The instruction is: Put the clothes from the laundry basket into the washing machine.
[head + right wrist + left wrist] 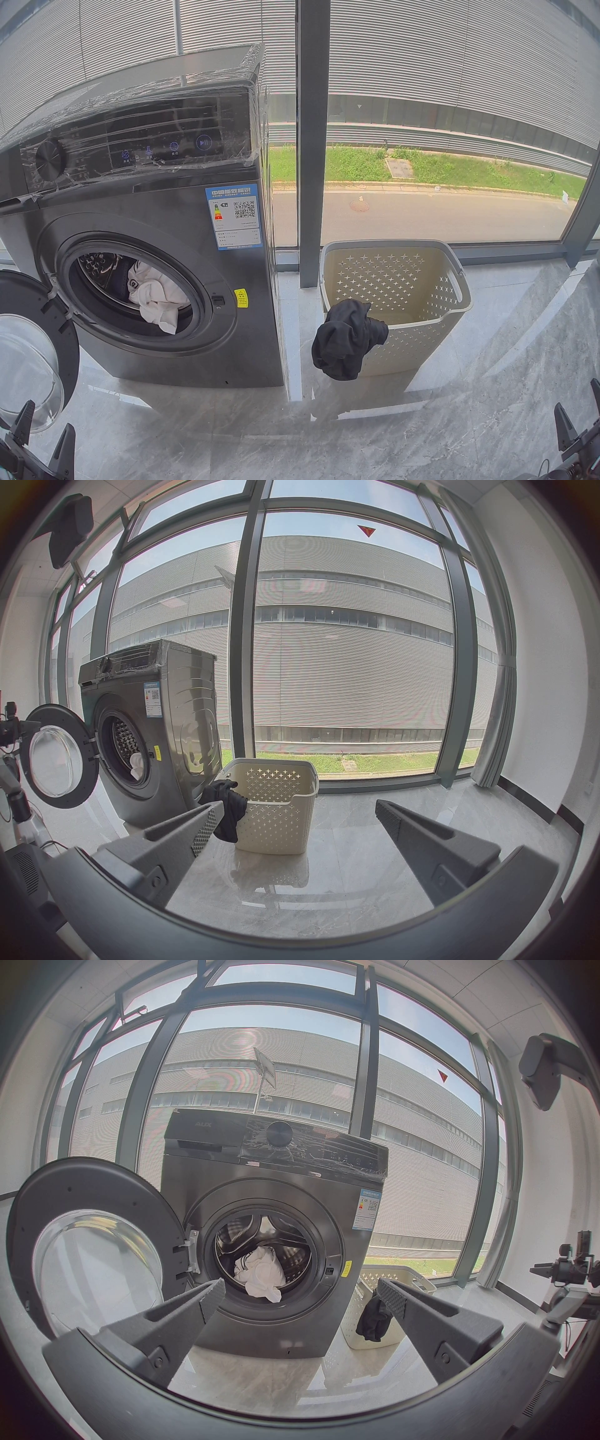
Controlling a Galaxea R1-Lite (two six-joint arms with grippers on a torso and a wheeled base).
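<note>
The washing machine [156,250] door [28,362] hung swung wide to the left, leaving the drum mouth open. A white cloth [156,297] seemed to fill part of its lower half. The laundry basket [459,275] stood open-topped just right of the machine, with a black garment [344,340] draped over its near rim. Open floor [281,437] lay before both.

Door [31,350] cut by the left edge, left gripper [47,422] and right gripper [578,400] cut by the bottom edge, basket [400,275] floor partly hidden behind its front wall, drum [100,262] contents behind white cloth [156,297] too dim to tell
</note>
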